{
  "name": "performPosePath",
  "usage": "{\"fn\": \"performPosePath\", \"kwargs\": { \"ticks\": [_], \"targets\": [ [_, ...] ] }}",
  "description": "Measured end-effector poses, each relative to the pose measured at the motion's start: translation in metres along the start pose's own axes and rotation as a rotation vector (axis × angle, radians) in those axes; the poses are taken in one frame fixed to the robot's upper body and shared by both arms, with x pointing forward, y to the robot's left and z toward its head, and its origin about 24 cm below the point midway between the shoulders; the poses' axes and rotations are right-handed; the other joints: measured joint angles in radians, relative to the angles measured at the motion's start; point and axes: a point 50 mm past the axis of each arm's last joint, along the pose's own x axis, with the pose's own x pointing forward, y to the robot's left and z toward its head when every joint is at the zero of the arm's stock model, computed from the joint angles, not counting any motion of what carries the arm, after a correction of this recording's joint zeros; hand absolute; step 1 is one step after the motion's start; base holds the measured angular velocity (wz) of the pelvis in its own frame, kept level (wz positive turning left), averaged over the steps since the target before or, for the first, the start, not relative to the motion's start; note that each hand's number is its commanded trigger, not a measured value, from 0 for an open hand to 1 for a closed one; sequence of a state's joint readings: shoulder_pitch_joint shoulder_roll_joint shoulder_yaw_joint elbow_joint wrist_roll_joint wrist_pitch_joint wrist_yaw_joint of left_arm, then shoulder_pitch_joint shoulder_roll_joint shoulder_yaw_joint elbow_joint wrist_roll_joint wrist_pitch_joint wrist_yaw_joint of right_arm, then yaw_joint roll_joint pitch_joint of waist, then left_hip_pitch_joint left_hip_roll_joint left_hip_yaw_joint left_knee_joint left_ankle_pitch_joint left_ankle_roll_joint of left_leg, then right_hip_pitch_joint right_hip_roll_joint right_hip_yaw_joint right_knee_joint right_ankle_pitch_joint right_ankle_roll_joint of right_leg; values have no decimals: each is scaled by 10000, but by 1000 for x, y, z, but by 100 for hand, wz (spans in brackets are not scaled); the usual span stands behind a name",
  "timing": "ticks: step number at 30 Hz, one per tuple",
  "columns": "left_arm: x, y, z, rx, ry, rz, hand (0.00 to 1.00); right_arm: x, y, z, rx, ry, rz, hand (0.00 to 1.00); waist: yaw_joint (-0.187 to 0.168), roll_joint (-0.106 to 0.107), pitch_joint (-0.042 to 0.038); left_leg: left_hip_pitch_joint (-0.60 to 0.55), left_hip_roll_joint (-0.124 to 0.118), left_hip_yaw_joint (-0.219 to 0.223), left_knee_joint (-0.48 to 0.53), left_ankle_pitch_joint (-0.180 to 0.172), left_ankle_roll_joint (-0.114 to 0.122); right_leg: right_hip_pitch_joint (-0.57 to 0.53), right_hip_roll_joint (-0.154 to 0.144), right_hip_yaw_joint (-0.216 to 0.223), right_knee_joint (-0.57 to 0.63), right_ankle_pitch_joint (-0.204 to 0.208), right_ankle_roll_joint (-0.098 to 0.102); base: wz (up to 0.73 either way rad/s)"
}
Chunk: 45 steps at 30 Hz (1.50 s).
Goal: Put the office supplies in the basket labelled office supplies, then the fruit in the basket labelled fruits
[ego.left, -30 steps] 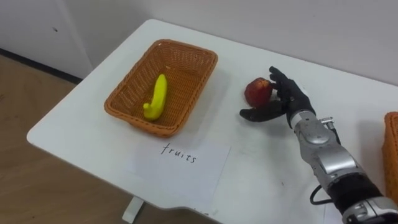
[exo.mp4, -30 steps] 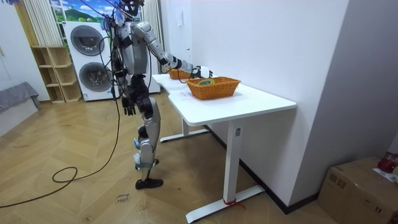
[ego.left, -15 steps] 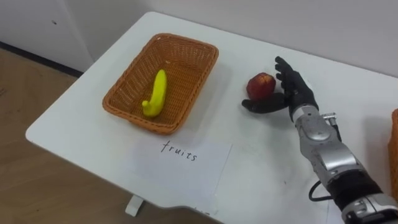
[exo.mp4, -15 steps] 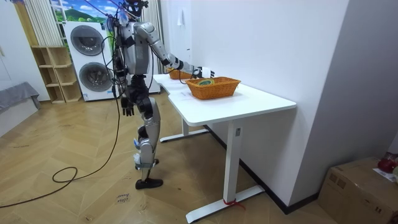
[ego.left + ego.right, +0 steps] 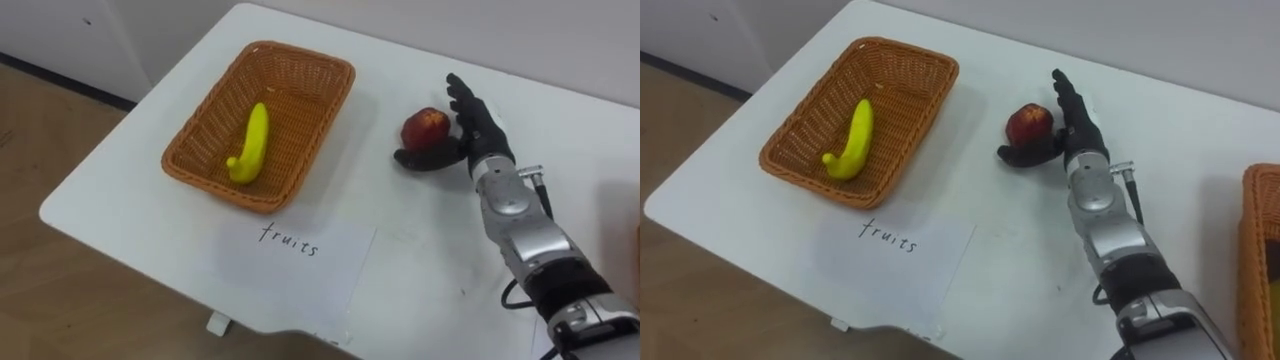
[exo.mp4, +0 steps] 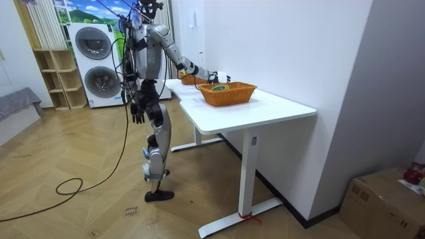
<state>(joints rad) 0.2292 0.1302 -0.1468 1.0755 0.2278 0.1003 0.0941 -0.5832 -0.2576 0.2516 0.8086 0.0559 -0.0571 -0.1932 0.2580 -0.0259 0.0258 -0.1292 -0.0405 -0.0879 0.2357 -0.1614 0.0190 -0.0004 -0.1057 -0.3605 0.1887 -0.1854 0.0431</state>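
A red apple (image 5: 424, 125) lies on the white table (image 5: 420, 250), to the right of the wicker fruit basket (image 5: 205, 105). My right hand (image 5: 478, 125) stands on edge against the apple's right side. It is open, with straight fingers behind the fruit and the thumb stretched along the table in front of it. A yellow banana (image 5: 250, 145) lies inside the fruit basket. My left hand (image 6: 137, 114) hangs at my side, away from the table.
A paper label (image 5: 295, 250) lies in front of the fruit basket near the table's front edge. A second wicker basket (image 5: 1252, 260) stands at the far right. I stand at the table's long side; washing machines (image 6: 93, 63) are behind me.
My right hand's fingers are still open beside the apple. The apple stays where it was beside the basket. The eye view has shifted a little.
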Motion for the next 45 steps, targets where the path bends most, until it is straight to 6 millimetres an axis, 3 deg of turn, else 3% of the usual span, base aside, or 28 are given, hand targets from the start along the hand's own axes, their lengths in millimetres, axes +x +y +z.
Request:
{"fn": "performPosePath", "kwargs": {
  "ticks": [10, 19, 24, 38, 39, 41, 45],
  "targets": [
    [0, 0, 2, -47, -181, -155, 0, 0, 1, 0, -191, -13, 105, 0, 273, -26, -3, 5, 85, 45, 1, 2, -3, -21, 8, 17, -1, 4, -6, -1],
    [0, 0, 3, -34, -151, -155, 0, 0, 3, -1, -911, -58, 501, 0, 275, -153, 18, 3, 95, 53, 6, 3, -5, -23, 13, 16, 13, 9, -15, 0],
    [1, 2, 7, -30, -250, -118, 0, 0, 3, -2, -1348, -96, 688, 0, 273, -274, 78, -1, 100, 58, 21, 3, -5, -24, 16, 18, 20, 15, -24, 0],
    [2, 3, 11, 52, -371, -106, 0, 0, 3, -4, -1800, -58, 762, 0, 418, -311, 82, -11, 101, 172, 9, 3, -8, -145, 16, 11, 168, 21, -34, -2],
    [2, 3, 11, 76, -372, -112, 0, 0, 3, -5, -1831, -65, 767, 18, 428, -327, 82, -10, 101, 172, 12, 3, -8, -144, 16, 11, 170, 21, -34, 0],
    [2, 2, 12, 148, -362, -140, 0, 0, 3, -6, -1872, -63, 772, 97, 439, -346, 83, -10, 101, 172, 14, 3, -8, -142, 16, 11, 171, 22, -35, 0],
    [3, 3, 12, 178, -318, -143, 0, 0, 0, -6, -2002, -94, 506, 100, 460, -367, 93, -11, 102, 172, 17, 3, -8, -139, 13, 11, 171, 23, -37, 0]
  ]
}}
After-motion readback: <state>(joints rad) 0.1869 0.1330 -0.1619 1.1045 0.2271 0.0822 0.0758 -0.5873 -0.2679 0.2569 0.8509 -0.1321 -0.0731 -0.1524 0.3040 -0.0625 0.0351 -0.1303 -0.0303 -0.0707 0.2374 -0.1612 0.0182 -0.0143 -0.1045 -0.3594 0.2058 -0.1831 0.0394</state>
